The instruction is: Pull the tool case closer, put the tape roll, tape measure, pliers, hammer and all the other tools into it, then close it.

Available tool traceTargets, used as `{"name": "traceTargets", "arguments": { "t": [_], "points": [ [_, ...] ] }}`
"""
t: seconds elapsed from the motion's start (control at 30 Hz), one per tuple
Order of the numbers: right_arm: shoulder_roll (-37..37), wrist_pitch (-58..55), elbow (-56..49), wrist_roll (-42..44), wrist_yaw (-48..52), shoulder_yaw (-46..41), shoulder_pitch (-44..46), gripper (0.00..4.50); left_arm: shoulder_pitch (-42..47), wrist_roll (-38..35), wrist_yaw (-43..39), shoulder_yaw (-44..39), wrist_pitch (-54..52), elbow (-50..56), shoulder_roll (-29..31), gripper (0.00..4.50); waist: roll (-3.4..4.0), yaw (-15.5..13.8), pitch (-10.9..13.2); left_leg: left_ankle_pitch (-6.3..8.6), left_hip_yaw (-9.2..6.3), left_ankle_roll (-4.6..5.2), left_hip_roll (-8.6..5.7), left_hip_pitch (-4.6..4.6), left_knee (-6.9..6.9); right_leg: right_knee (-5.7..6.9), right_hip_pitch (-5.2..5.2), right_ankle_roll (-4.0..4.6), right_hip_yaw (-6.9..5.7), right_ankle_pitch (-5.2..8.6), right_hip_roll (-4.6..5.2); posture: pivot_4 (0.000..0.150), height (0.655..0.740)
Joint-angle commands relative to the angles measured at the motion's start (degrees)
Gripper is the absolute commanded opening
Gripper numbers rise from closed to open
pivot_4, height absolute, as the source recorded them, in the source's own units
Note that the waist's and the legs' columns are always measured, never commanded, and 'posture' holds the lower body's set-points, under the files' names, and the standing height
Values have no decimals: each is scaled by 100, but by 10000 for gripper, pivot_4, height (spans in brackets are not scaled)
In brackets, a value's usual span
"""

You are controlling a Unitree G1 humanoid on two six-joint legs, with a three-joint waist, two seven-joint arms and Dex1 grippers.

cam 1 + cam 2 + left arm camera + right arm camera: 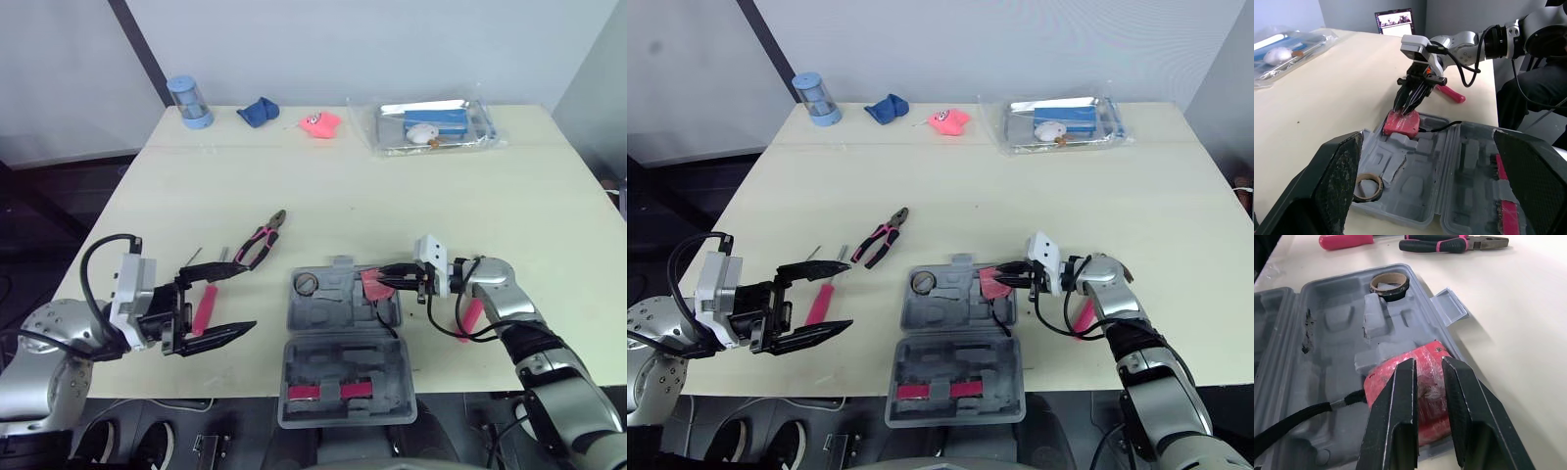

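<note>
We're on tape measure [1400, 125] step: it's lying in case [323, 315], far right corner; right gripper [382, 278] over it, fingers narrowly apart; left gripper [243, 297] left of case, gaping empty. Next, we reckon: back off, grab pliers [260, 242].

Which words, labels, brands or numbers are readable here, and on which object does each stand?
No text can be read anywhere.
The monitor: screen content too small to read.
The blue card in the clear bag: print too small to read.
The tool case and tape measure: no lettering visible.
</note>
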State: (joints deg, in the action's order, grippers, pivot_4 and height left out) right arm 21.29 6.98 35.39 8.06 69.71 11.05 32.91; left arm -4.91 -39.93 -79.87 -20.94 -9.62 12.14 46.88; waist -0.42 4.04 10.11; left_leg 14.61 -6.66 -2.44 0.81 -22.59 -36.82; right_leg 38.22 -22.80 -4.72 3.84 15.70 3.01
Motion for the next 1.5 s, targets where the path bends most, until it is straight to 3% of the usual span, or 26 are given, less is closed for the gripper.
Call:
{"name": "traceTargets", "arguments": {
  "t": [0.03, 0.33, 0.7, 0.93, 1.13, 1.33, 1.5],
  "points": [
    [34, -10, 58, -248, -20, 177, -84, 8583, -30, -26, -28, -83, 16, 73, 55, 45000, 0, 0, 0, 0, 0, 0, 0, 0, 0, 0, 0, 0, 0, 0, 0, 1500, 7400],
    [58, -291, 113, -936, -416, 627, -25, 8583, -16, -31, 5, -85, -2, 81, 54, 45000, -4, 11, -5, 0, 3, 1, 1, 29, 0, 11, 20, 0, 4, 0, -2, 1500, 7400],
    [248, -1438, -101, -1662, -519, 1322, -97, 8583, 6, 6, 49, -77, 20, 12, 22, 45000, -60, -5, -99, 3, 11, 2, 9, 165, 42, -18, 145, 12, 8, 9, -5, 1500, 7400],
    [15, -1010, -759, -901, -842, 601, -303, 8583, -54, -20, 263, -170, -24, -52, -53, 45000, -70, -9, -117, 3, 10, 2, 11, 182, 48, -25, 162, 13, 7, 11, -6, 1500, 7400],
    [45, -904, -2250, 51, -902, -154, -912, 8583, -151, -191, 784, -505, -224, -115, -253, 45000, -16, -14, -74, 3, 9, 2, 11, 128, 48, -20, 114, 13, 7, 10, -6, 1500, 7400],
    [377, -1285, -3666, 643, -1317, -880, -1866, 8583, -439, -179, 1319, -939, -274, -296, -534, 45000, -5, -40, -65, 3, 3, 2, 11, 97, 47, -26, 91, 12, 0, 10, -4, 1500, 7400],
    [725, -1362, -4446, 1115, -1875, -2185, -3400, 8583, -908, 85, 1688, -1404, 32, -901, -846, 45000, -7, -155, -62, 3, 6, 2, 9, 90, 46, -33, 91, 12, -1, 10, -2, 1500, 7400]
  ]
}}
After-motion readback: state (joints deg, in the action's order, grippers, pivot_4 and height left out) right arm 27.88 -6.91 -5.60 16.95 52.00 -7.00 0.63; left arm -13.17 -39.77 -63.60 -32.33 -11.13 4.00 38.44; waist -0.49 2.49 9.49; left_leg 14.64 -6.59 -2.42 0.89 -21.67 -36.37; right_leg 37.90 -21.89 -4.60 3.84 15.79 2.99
